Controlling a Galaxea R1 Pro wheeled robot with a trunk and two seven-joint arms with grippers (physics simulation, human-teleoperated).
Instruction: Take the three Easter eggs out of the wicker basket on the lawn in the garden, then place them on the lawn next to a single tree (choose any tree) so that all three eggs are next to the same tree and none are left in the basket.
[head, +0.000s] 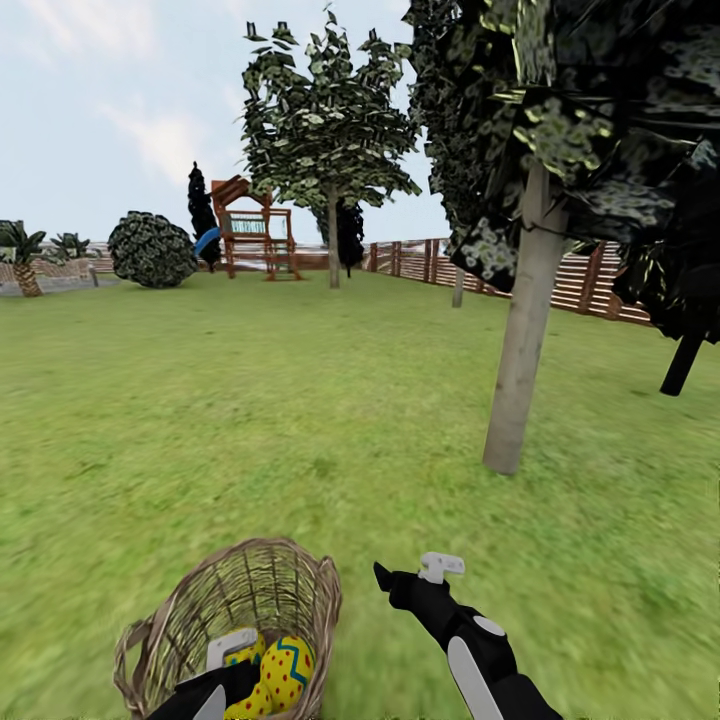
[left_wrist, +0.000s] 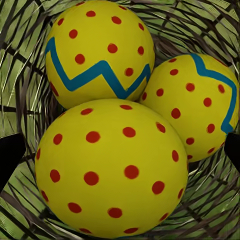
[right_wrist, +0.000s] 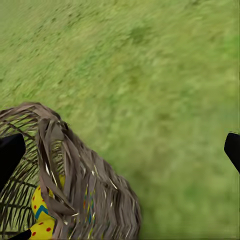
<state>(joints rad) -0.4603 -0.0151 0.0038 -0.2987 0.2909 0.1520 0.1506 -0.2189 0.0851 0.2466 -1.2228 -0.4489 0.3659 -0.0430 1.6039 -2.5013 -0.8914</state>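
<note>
Three Easter eggs (left_wrist: 112, 167) sit packed together inside the wicker basket (head: 250, 590), which stands on the lawn (head: 300, 400) at near left. In the left wrist view the front egg shows red dots only; the 2 eggs behind it carry blue-green zigzag bands. The left gripper (head: 240, 655) is down in the basket over the eggs, jaws spread wide w/ dark tips at either edge of its wrist view, gripping nothing. Just right of the basket, the right gripper (head: 410, 580) hovers above bare grass, jaws also wide apart & empty; its wrist view catches the basket's braided rim w/ an egg visible thru the weave. Farther right, the tree (head: 520, 350) w/ pale grey trunk stands near. A playset (head: 250, 235) & fence (head: 590, 280) lie far back.
</note>
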